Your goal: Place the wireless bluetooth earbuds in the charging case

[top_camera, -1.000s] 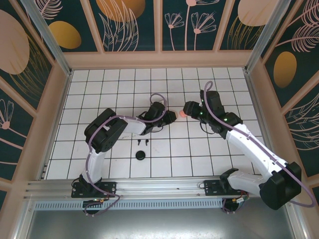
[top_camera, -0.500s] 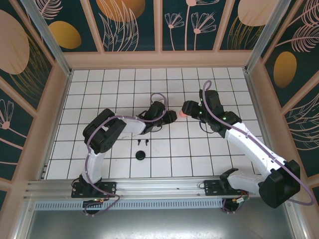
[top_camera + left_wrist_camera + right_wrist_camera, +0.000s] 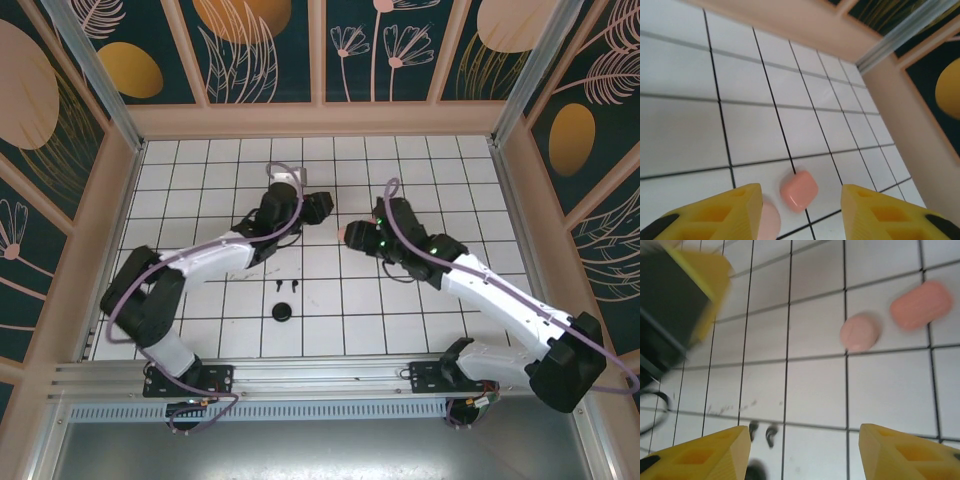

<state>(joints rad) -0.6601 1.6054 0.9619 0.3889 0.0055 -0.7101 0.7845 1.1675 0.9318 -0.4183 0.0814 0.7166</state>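
Right gripper (image 3: 805,440): jaws parted, empty, over the table's (image 3: 190,180) middle. Left gripper (image 3: 801,205): likewise parted and empty, nearer the far edge.
Two black earbuds (image 3: 771,435): side by side toward the near edge and left of the right gripper, seemingly the closer arm, stems roughly near-to-far. The black case (image 3: 283,312) lies just nearward of them.
Coral case (image 3: 921,305) and pale pink case (image 3: 859,332): under and beside the right gripper, clear of that path.

The counter (image 3: 685,130) is presenting a smooth white face, faintly glossy, ruled with thin dark lines. The coral-pink charging case (image 3: 799,190) and the pale pink charging case (image 3: 859,332) are showing smooth moulded plastic with a soft satin sheen. The left pincer (image 3: 801,200) and right pincer (image 3: 802,440) are wearing fingers of matt yellow plastic, hollowed in cells, and the near rail (image 3: 300,373) is gleaming as brushed metal.
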